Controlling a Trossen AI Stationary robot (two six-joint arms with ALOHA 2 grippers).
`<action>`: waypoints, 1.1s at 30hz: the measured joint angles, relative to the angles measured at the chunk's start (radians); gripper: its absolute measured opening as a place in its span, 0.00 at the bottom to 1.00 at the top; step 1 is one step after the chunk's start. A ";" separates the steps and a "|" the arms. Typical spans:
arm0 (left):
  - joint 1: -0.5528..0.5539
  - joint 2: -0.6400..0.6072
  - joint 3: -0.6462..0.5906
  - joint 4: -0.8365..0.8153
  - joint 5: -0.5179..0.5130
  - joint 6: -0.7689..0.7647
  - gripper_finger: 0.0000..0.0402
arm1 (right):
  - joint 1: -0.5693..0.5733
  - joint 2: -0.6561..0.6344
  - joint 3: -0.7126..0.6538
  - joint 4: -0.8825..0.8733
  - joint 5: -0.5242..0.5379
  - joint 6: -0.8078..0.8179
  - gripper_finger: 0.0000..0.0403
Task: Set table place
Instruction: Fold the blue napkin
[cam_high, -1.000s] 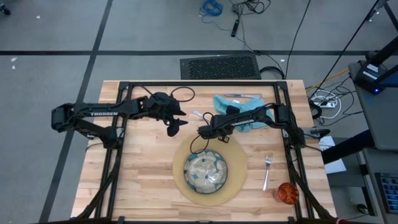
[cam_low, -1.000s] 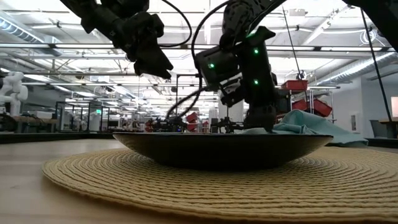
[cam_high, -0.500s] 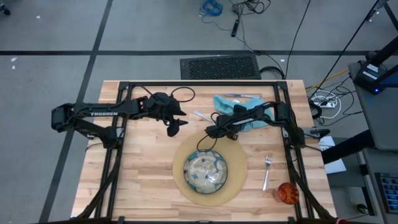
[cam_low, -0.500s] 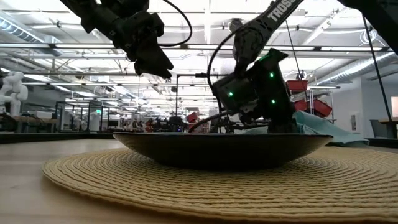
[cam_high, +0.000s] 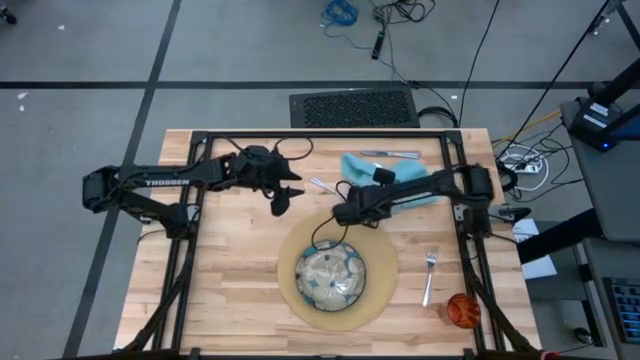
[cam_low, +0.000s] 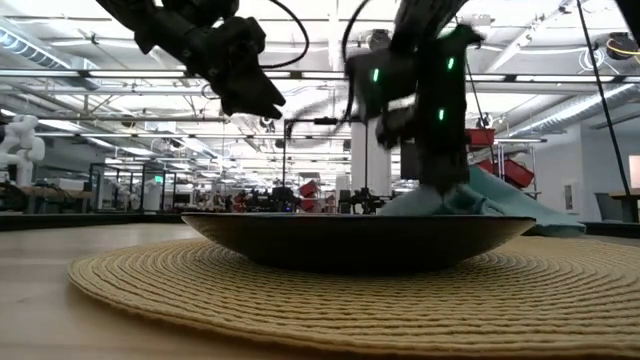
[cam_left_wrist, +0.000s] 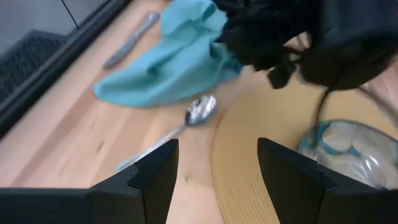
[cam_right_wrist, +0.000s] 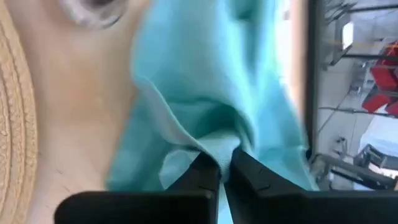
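Observation:
A teal napkin (cam_high: 392, 180) lies bunched on the table (cam_high: 230, 290) beyond the round tan placemat (cam_high: 378, 300), which carries the green-patterned plate (cam_high: 333, 277). My right gripper (cam_high: 346, 212) is shut on the napkin's end nearest the placemat. My left gripper (cam_high: 282, 203) hovers open above the table left of the spoon (cam_high: 321, 185), touching nothing. The knife (cam_high: 392, 154) lies past the napkin at the far edge. The fork (cam_high: 430, 273) and the orange cup (cam_high: 462, 310) sit right of the placemat. My right gripper pinches a bunched fold of the napkin (cam_right_wrist: 214, 144) between its two fingers, slanting down from the table's right side. The cloth rises in a peak (cam_low: 440, 195) to the fingers. The rest of the napkin (cam_low: 500, 210) trails down onto the table.
The spoon's bowl (cam_left_wrist: 200, 111) lies close to the placemat's far rim, between my two grippers. A black frame rail (cam_high: 320, 136) runs along the table's far edge. Bare wood (cam_high: 230, 290) lies left of the placemat.
My right gripper dipped to the napkin's near end, took hold and has risen, shifting slightly toward the table's right edge. That end of the napkin is drawn up into a peak, while its far part stays on the table.

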 joint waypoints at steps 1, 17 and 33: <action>0.005 0.000 0.000 0.012 -0.009 0.000 0.50 | 0.005 -0.032 0.000 -0.002 0.008 0.001 0.00; 0.050 0.132 0.000 0.261 -0.053 0.016 0.50 | 0.001 -0.378 0.143 -0.001 -0.042 -0.176 0.00; -0.025 0.401 0.001 0.538 0.117 -0.104 0.50 | -0.110 -0.304 0.143 0.023 -0.094 -0.219 0.00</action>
